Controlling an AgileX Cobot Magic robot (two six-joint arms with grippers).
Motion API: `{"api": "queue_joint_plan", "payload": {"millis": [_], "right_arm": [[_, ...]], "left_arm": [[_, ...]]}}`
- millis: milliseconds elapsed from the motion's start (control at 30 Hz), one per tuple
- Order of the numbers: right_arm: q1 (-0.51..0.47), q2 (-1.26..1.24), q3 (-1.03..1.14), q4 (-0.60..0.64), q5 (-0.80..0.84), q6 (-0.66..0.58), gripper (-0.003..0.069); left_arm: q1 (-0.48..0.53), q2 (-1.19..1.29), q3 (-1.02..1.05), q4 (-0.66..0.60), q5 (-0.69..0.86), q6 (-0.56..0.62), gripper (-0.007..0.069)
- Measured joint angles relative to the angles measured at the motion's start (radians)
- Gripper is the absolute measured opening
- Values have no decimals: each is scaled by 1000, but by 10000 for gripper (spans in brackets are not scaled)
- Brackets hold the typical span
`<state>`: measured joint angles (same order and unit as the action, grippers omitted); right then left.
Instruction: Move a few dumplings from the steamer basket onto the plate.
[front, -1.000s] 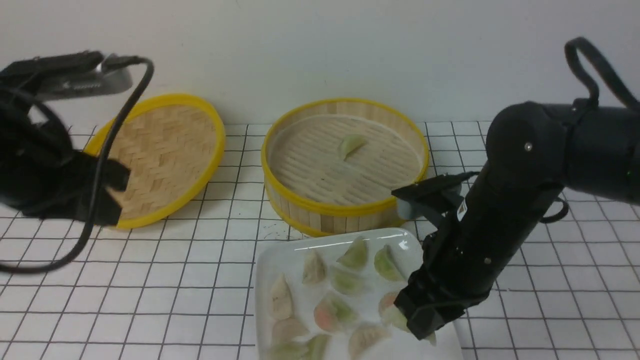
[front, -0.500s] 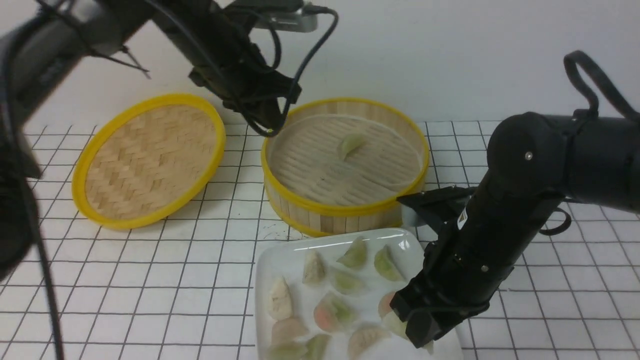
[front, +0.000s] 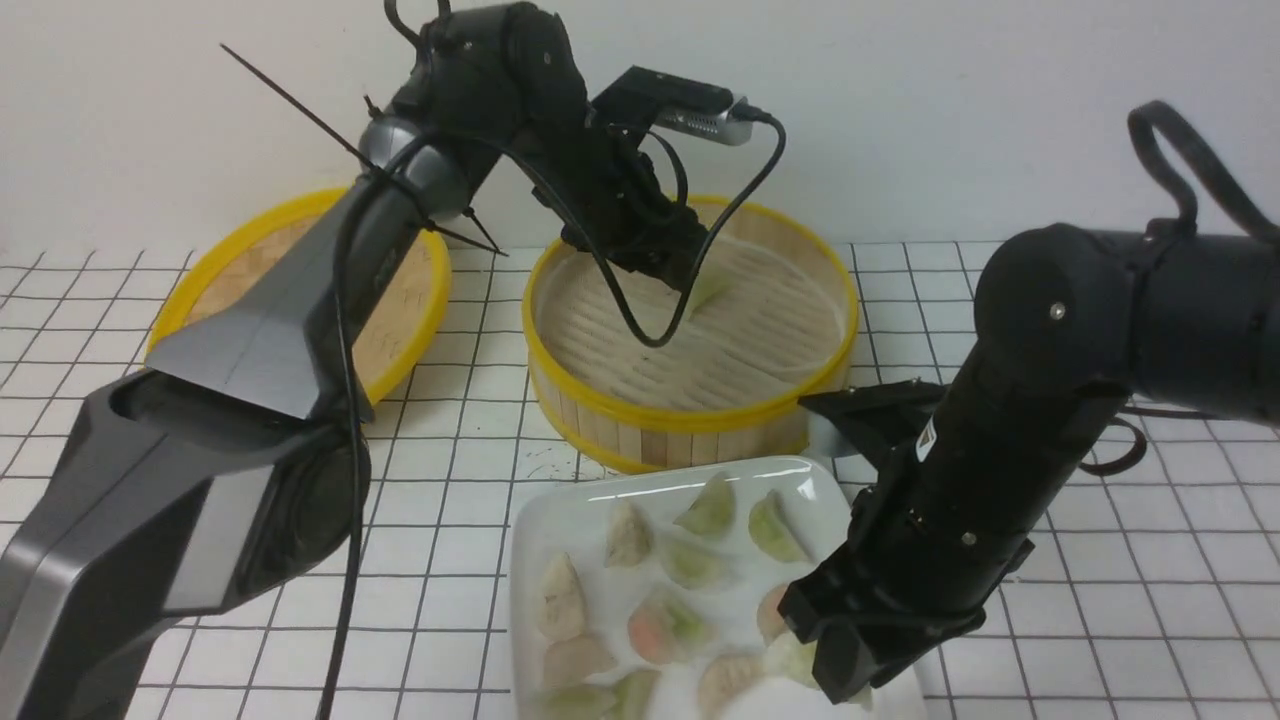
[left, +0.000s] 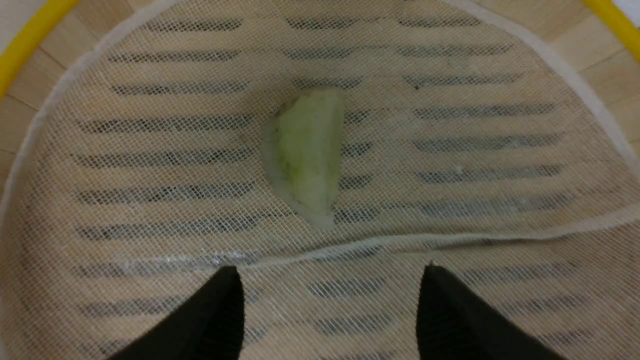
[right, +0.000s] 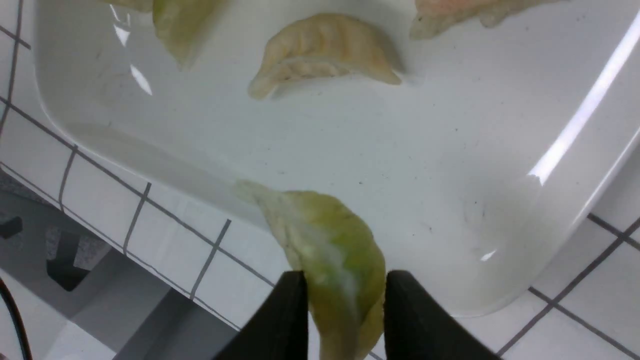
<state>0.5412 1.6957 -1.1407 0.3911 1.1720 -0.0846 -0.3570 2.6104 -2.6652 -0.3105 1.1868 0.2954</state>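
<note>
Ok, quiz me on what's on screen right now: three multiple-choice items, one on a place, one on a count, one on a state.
1. Where does the woven lid lie relative to the steamer basket?
A. To its left
B. On top of it
C. To its right

2. How many dumplings sit in the basket?
A. None
B. One
C. Three

3. What state are the right fingers in?
A. Wide open and empty
B. Shut with nothing between them
C. Shut on a green dumpling

Answers:
1. A, the front view shows the lid on the table to the basket's left.
2. B, the left wrist view shows one lone dumpling on the basket's floor.
3. C, the right wrist view shows the dumpling pinched between both fingers.
</note>
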Motion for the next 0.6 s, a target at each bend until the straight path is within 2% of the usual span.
{"api": "queue_joint_plan", "payload": {"millis": [267, 433, 600], "right_arm": [[0, 0, 0, 0, 1, -5, 290], [0, 0, 0, 0, 1, -9, 348], [0, 0, 0, 0, 1, -9, 358]], "left_arm": [[0, 36, -1, -6, -72, 65, 438], [0, 63, -7, -28, -94, 157, 438], [0, 100, -7, -67, -112, 274, 438]]}}
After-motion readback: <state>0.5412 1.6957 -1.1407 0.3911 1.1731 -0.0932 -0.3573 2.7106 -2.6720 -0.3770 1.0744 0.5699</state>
